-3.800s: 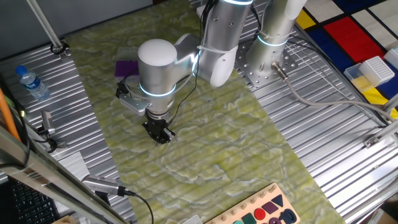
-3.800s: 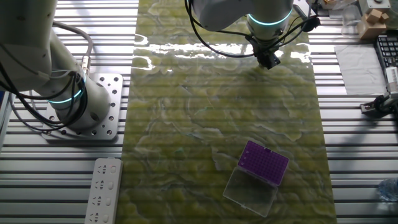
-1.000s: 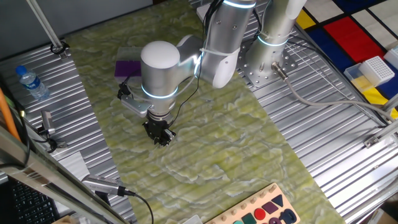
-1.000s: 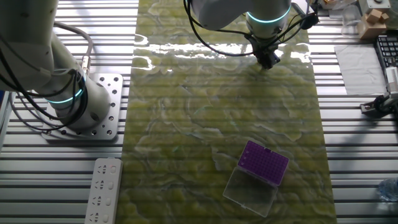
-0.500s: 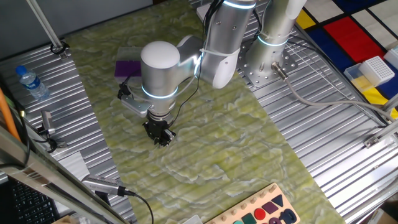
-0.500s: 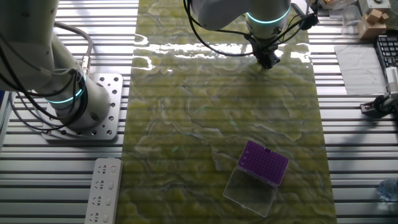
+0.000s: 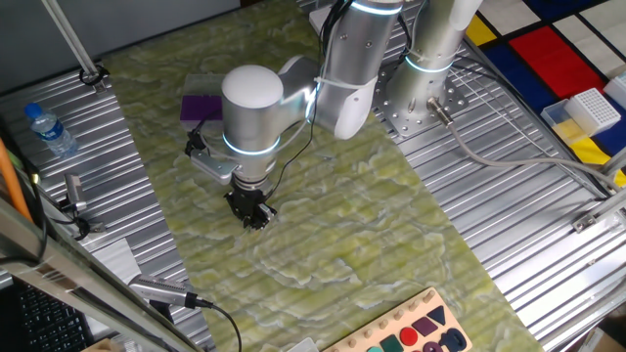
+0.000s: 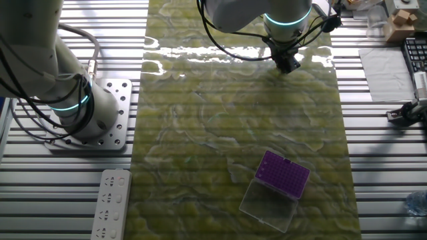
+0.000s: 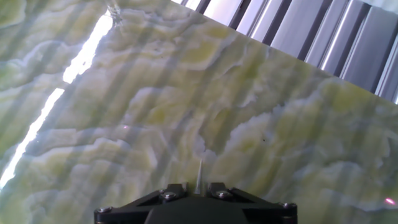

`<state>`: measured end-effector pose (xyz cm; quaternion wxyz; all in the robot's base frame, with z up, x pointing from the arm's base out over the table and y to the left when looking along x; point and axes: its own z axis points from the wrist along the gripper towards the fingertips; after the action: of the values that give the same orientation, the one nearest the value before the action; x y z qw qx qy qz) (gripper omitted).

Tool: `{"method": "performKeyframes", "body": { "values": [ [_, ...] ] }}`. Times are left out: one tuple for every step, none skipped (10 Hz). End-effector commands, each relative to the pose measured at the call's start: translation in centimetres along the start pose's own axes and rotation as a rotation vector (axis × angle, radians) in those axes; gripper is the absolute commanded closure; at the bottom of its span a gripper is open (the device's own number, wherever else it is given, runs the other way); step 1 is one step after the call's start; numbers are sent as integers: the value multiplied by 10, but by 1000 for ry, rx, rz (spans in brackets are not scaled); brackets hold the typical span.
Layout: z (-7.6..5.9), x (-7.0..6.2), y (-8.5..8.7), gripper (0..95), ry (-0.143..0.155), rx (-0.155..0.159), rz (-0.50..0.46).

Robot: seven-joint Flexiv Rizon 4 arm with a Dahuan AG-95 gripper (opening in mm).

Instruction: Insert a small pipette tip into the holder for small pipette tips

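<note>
My gripper [image 7: 252, 217] hangs low over the green marbled mat, also seen at the far side in the other fixed view [image 8: 287, 65]. In the hand view the gripper [image 9: 193, 188] is shut on a small clear pipette tip [image 9: 199, 174] that points out from between the fingers towards the mat. The purple holder for small pipette tips [image 8: 285, 174] sits on the mat with its clear lid [image 8: 269, 206] open beside it, far from the gripper. In the first fixed view the holder [image 7: 200, 105] shows partly behind the arm.
A white gridded rack on a yellow base [image 7: 585, 112] stands at the right on the coloured board. A water bottle [image 7: 49, 130] lies at the left. A second arm's base [image 8: 80, 113] stands on the slatted table. A wooden shape board [image 7: 411, 332] sits at the mat's near end.
The arm shifted slightly between 3.8 s and 1 s ago; since then nothing has visibly moved.
</note>
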<state>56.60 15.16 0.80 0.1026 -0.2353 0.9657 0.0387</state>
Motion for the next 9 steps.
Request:
{"method": "performKeyframes", "body": {
  "values": [
    [-1,0,0,950,3,0,2],
    [-5,-1,0,950,13,6,-1],
    [-11,-2,0,950,24,21,-17],
    [-19,-2,-3,950,40,49,-61],
    [-25,-2,-8,950,64,76,-110],
    [-36,-2,-21,950,87,90,-165],
    [-45,-3,-33,950,101,84,-197],
    [-53,-5,-44,950,119,82,-230],
    [-58,-8,-51,950,138,94,-253]
  ]
}}
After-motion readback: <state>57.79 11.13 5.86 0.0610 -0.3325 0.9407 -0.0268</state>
